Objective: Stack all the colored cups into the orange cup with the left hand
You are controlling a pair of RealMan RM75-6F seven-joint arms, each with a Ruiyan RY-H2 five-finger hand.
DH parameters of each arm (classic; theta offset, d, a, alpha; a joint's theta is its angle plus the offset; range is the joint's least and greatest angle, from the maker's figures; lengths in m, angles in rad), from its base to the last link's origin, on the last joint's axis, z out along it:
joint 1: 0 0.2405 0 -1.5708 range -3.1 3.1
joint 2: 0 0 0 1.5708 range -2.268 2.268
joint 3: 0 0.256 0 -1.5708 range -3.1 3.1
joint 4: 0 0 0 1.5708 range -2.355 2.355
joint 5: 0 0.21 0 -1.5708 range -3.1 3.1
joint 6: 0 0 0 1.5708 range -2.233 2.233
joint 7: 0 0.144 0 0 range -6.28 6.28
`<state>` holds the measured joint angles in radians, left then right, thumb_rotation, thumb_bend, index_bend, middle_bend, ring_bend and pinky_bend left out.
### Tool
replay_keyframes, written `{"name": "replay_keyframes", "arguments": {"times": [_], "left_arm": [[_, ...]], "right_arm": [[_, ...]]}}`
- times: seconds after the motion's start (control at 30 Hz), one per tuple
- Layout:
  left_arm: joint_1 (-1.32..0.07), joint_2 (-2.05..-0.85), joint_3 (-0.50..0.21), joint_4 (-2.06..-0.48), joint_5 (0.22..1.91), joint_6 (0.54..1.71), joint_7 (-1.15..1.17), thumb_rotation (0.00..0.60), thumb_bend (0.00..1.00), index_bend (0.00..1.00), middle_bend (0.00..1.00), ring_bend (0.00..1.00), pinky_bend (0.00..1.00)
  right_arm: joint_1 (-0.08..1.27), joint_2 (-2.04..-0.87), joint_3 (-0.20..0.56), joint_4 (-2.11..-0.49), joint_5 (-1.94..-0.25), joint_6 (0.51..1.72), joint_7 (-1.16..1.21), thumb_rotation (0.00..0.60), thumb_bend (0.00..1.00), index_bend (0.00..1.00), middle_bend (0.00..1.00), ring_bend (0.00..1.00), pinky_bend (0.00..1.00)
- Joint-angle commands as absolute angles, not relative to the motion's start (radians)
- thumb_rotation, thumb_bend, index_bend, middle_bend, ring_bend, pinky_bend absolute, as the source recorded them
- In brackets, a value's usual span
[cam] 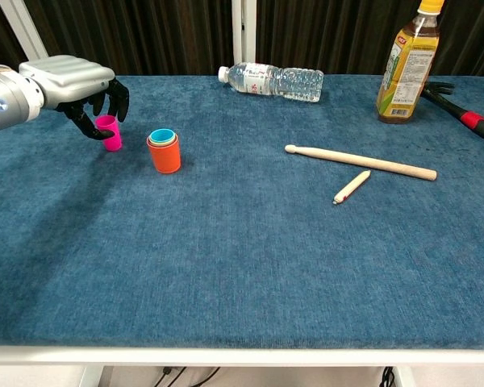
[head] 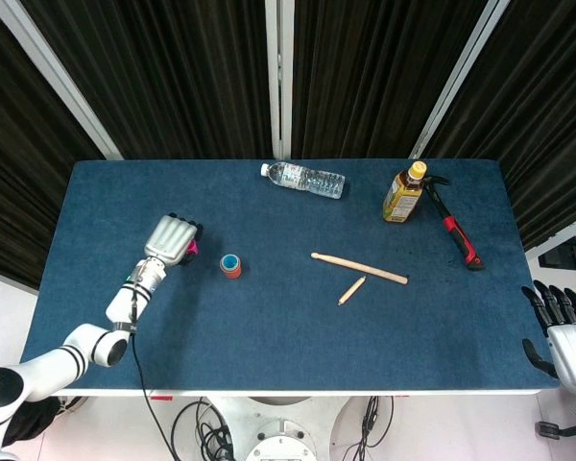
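**Item: pink cup, under my left hand, not yet stacked**

- Left hand [cam: 81, 89]: mine, over the pink cup [cam: 108, 133] near the left of the surface [cam: 250, 258]. My fingers curl down around the cup's rim with the thumb at its near side. I cannot tell whether they are gripping it or only closing in. The cup stands upright on the surface.
- Orange cup [cam: 164, 155]: upright just beside the pink cup, with lighter cups already nested inside and a blue rim on top. It is close by, so the carry should be brief.
- Right hand [head: 564, 336]: at the far right edge, off the surface, fingers spread, holding nothing; the task leaves it idle.
- Unrelated: water bottle [cam: 274, 81], drumstick [cam: 359, 161].
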<state>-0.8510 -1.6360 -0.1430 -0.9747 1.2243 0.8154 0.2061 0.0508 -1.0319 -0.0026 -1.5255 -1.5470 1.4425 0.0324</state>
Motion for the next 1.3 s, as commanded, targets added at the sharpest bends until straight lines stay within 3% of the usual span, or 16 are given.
{"name": "replay_keyframes", "arguments": {"times": [0.03,0.4,0.87,1.07,1.3], "left_arm": [[-0.849,-1.63,-0.144,-0.982,1.233,0.826,0.202,0.6,0.32,0.47,0.48,0.48,0.39],[-0.845,-1.562,-0.165,-1.103,1.247,0.871,0.229,0.6,0.32,0.48,0.49,0.49,0.39],[-0.847,-1.4,-0.187,-1.528,1.202,0.929,0.436,0.6,0.32,0.48,0.49,0.49,0.38],[-0.855,-1.423,-0.182,-1.569,1.187,0.942,0.47,0.6,0.32,0.48,0.49,0.49,0.38],[-0.878,-1.488,-0.179,-1.498,1.177,0.934,0.477,0.6,0.32,0.48,0.48,0.49,0.38]], "right_arm": [[0.051,-1.032,-0.002,-1.524,-1.545,1.441,0.034,0.6,0.33,0.0,0.0,0.0,0.0],[0.053,-1.033,-0.003,-1.527,-1.551,1.441,0.03,0.6,0.33,0.0,0.0,0.0,0.0],[0.061,-1.039,0.0,-1.514,-1.554,1.436,0.043,0.6,0.33,0.0,0.0,0.0,0.0],[0.059,-1.044,-0.004,-1.504,-1.559,1.438,0.051,0.6,0.33,0.0,0.0,0.0,0.0],[0.059,-1.052,-0.009,-1.495,-1.568,1.439,0.056,0.6,0.33,0.0,0.0,0.0,0.0]]}}
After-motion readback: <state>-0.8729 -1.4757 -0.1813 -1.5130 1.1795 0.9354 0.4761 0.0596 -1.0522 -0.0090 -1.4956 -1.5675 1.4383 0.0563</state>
